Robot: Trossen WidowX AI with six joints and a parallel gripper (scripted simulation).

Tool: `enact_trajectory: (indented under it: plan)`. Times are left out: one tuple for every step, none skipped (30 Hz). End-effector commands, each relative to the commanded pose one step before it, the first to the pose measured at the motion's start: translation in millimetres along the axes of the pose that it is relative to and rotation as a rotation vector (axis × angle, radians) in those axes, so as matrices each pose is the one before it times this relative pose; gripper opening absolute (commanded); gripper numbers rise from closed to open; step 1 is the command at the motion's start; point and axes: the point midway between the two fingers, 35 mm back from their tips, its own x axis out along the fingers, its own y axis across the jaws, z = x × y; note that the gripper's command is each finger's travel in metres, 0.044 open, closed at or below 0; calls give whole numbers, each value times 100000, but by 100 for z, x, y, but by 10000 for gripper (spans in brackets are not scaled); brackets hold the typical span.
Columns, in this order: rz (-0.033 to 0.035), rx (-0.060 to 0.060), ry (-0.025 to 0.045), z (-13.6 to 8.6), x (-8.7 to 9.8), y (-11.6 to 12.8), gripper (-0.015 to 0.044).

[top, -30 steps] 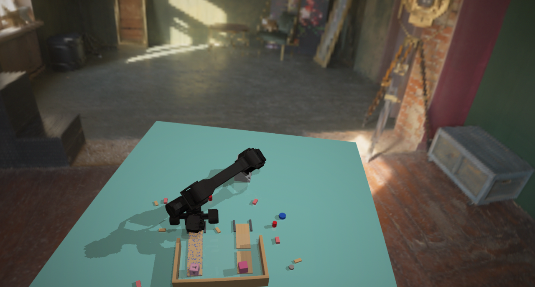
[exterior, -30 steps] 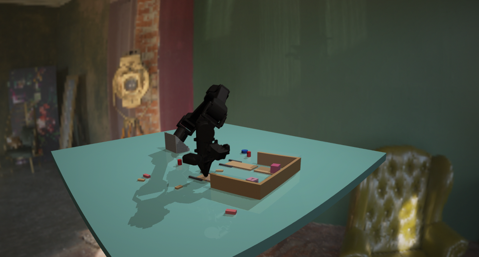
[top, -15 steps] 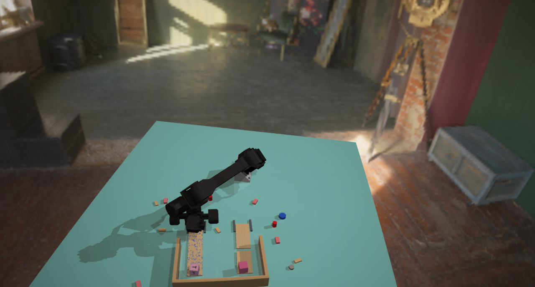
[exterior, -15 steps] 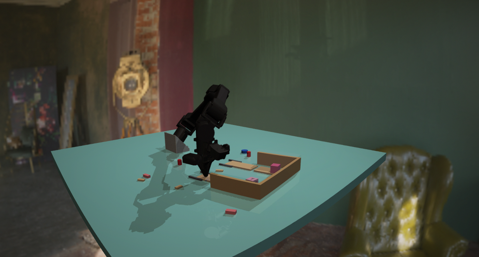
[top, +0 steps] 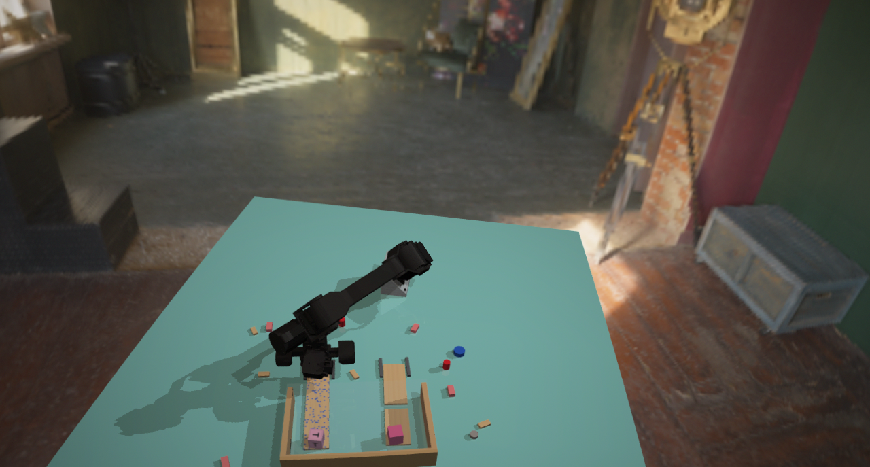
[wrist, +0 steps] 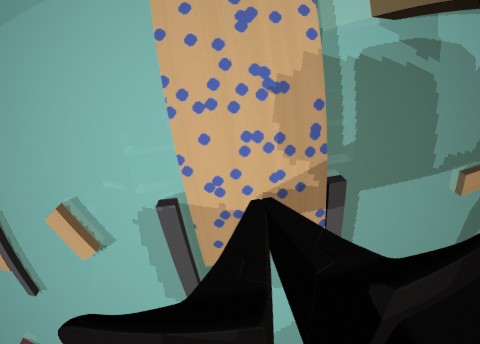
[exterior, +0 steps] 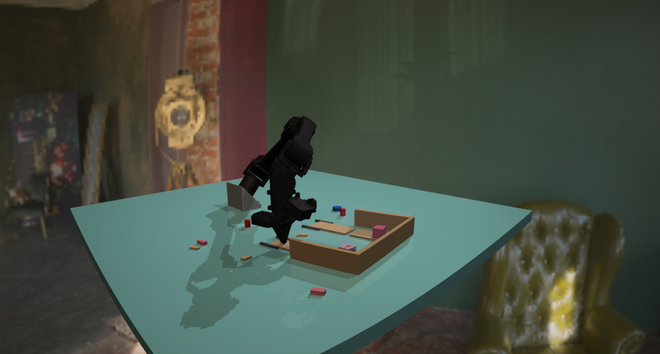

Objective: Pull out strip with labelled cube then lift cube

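Pincer (top: 316,372) (exterior: 283,241) (wrist: 262,208) shut, tips together with nothing between, low over the near end of a blue-speckled strip (top: 317,403) (wrist: 235,124); contact with the wood impossible to tell. Dark rails (wrist: 176,244) (wrist: 336,204) on either side of that end. Strip in one piece, running into a three-sided wooden tray (top: 365,457) (exterior: 323,257) open towards the arm. Labelled cube (top: 315,438) (exterior: 347,247), pale pink, on its far end inside the tray, with a dark T-like mark on top. Across the tray, a plain strip in two pieces: near piece (top: 394,382) (exterior: 330,226), a gap, then far piece (top: 397,417) (exterior: 361,234) bearing a magenta cube (top: 395,434) (exterior: 379,231). Outside on the bench (top: 516,300) (exterior: 461,222) (wrist: 75,109), a blue disc (top: 459,351) (exterior: 336,208) near a red cylinder (top: 446,364) (exterior: 343,209).
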Motion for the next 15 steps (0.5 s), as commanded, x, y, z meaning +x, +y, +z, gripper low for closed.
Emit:
enact_trajectory:
  plan:
    - [206, 100, -23, 113, 249, 61, 0]
    - [0, 0, 0, 3, 12, -3, 0]
    - [0, 0, 0, 2, 8, -2, 0]
    - [0, 0, 0, 4, 12, -4, 0]
    - [0, 0, 0, 3, 8, -2, 0]
    - [0, 0, 0, 4, 12, -3, 0]
    - [0, 0, 0, 2, 8, -2, 0]
    - [0, 0, 0, 4, 12, -3, 0]
    - [0, 0, 0, 3, 8, -2, 0]
    - [0, 0, 0, 5, 12, -5, 0]
    - [0, 0, 0, 4, 8, -3, 0]
    - [0, 0, 0, 4, 12, -3, 0]
    - [0, 0, 0, 3, 8, -2, 0]
    - [0, 0, 0, 3, 12, -2, 0]
    - [0, 0, 0, 2, 8, -2, 0]
